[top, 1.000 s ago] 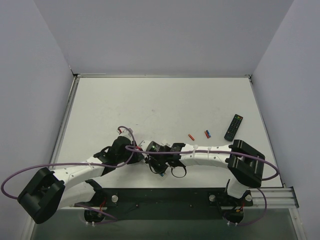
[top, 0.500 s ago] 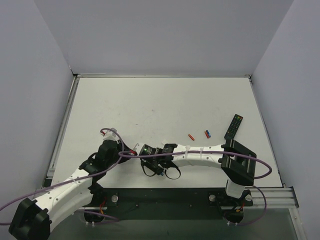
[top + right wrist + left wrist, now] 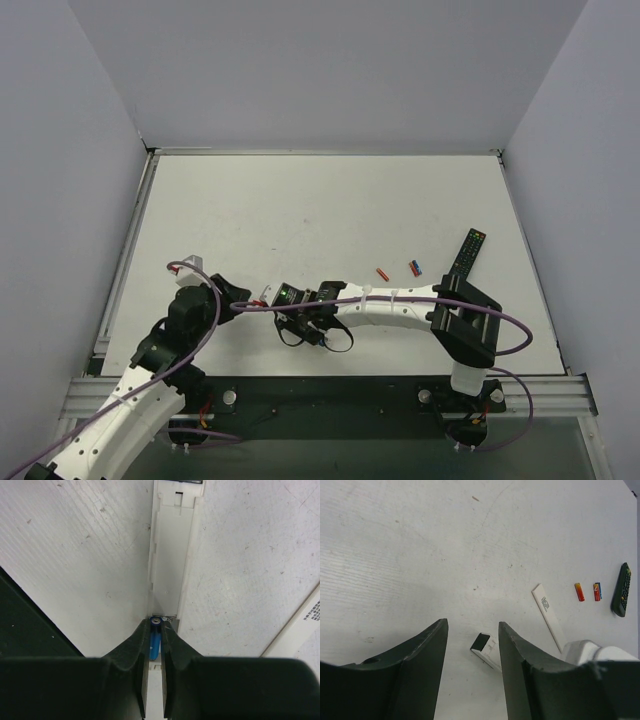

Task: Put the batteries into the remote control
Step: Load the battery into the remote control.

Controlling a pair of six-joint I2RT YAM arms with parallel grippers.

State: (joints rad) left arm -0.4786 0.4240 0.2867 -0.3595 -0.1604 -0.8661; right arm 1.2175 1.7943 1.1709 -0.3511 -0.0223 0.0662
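Observation:
The white remote (image 3: 172,555) lies back-up with its battery bay open; in the left wrist view its dark-patched end (image 3: 485,647) shows between my fingers. My right gripper (image 3: 156,625) is shut on a blue battery (image 3: 155,639) and holds it end-on at the near end of the bay. In the top view the right gripper (image 3: 316,335) covers most of the remote. My left gripper (image 3: 472,625) is open and empty, drawn back left of the remote (image 3: 238,306). The second blue battery (image 3: 599,590) lies beside a red one further right.
The flat white battery cover (image 3: 548,615) lies just right of the remote. Two red batteries (image 3: 382,272) (image 3: 579,591) and the black remote (image 3: 466,254) lie further right. Grey walls stand on the left, far and right sides.
My left arm has pulled back to the left and toward the near edge, away from the remote. My right gripper has shifted a little left, still holding the blue battery.

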